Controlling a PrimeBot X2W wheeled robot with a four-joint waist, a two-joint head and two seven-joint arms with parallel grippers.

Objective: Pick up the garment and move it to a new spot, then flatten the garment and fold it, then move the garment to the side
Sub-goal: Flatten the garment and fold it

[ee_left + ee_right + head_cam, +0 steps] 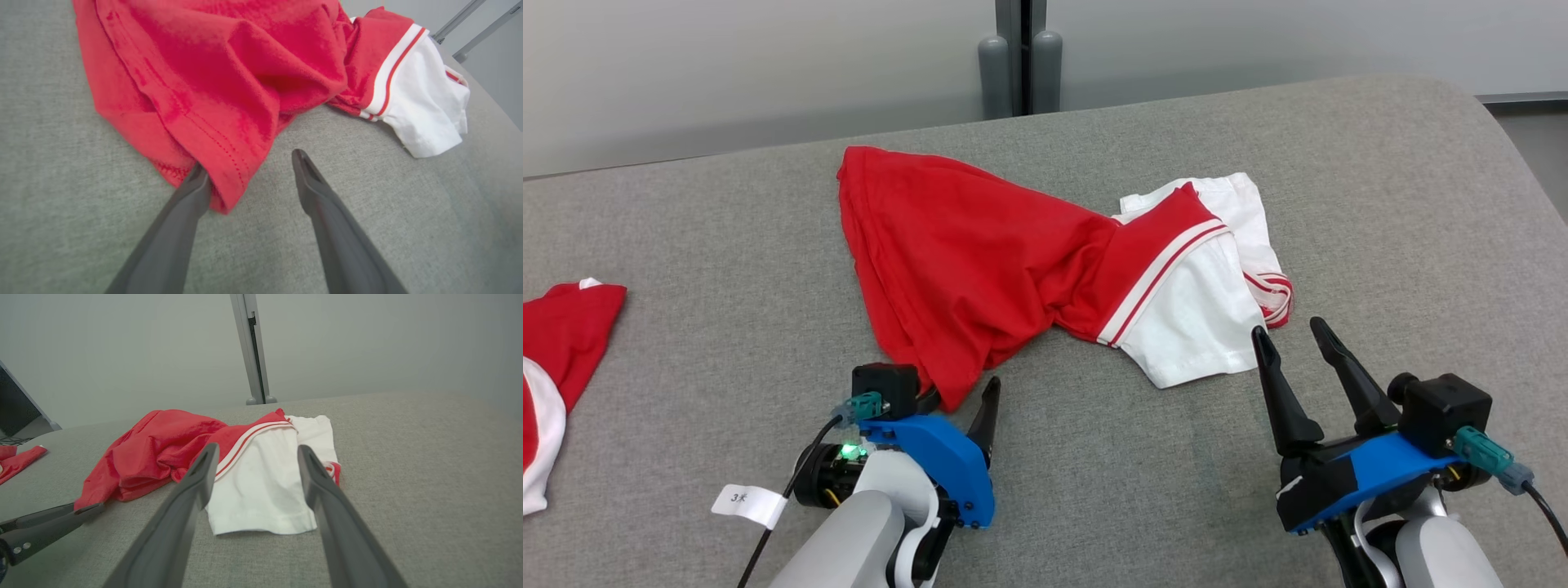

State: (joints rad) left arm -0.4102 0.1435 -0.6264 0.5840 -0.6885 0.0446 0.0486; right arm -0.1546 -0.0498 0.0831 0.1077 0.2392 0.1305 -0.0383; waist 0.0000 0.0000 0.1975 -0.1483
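Garment lies crumpled mid-table, red body left, white sleeve right. Left gripper has its fingers spread around the red hem corner, probably lined up to pinch it. Right gripper is spread too, just beside the white sleeve, holding nothing.

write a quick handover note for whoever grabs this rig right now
Left gripper: open, holding nothing. The near red hem corner of the red-and-white shirt lies between its fingers.
Right gripper: open and empty, beside the shirt's white sleeve.
The shirt lies twisted and bunched in the middle of the grey padded table. A second red-and-white garment sits at the table's left edge.
Done: nothing evident; the shirt is neither flat nor folded.
Left: grasp, flatten, fold, move aside.
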